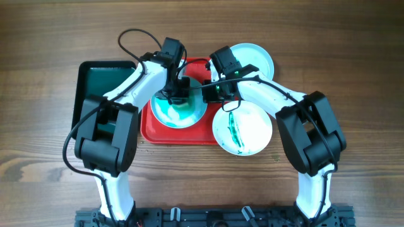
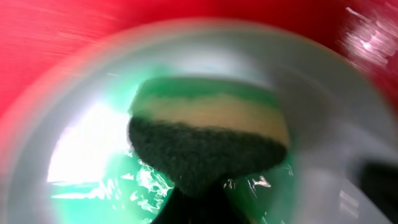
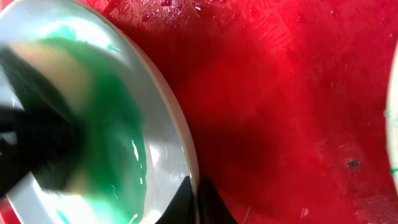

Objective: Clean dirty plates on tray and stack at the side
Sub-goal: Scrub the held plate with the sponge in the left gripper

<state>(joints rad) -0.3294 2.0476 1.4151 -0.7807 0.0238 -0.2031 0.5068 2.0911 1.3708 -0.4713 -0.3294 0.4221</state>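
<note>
Our left gripper (image 1: 178, 96) has its fingers squeezed tight on a soft green and yellow sponge with a dark scratchy side (image 2: 208, 140). The sponge presses down on a round, pale, shallow plate smeared with green (image 1: 180, 115). That plate sits in the middle of the big red plastic tray with the raised rim (image 1: 151, 131). Our right gripper (image 1: 208, 93) pinches the plate's right edge. In its wrist view the dark fingertips (image 3: 214, 208) look closed on the rim.

Two more plates lie to the right. A round white plate with green streaks (image 1: 243, 129) is at the tray's near right corner. A round pale blue plate (image 1: 251, 58) is by the far right corner and looks cleaner.

What could go wrong? The smeared plate looks wet and slippery. If we scrub too hard, it could slip out of the pinch. Then it might spin or bump the streaked plate just beside it. The sponge could also slide out of our fingers. Green mess could splash onto the brown wooden table (image 1: 353, 50).

We cannot read any words or labels.
</note>
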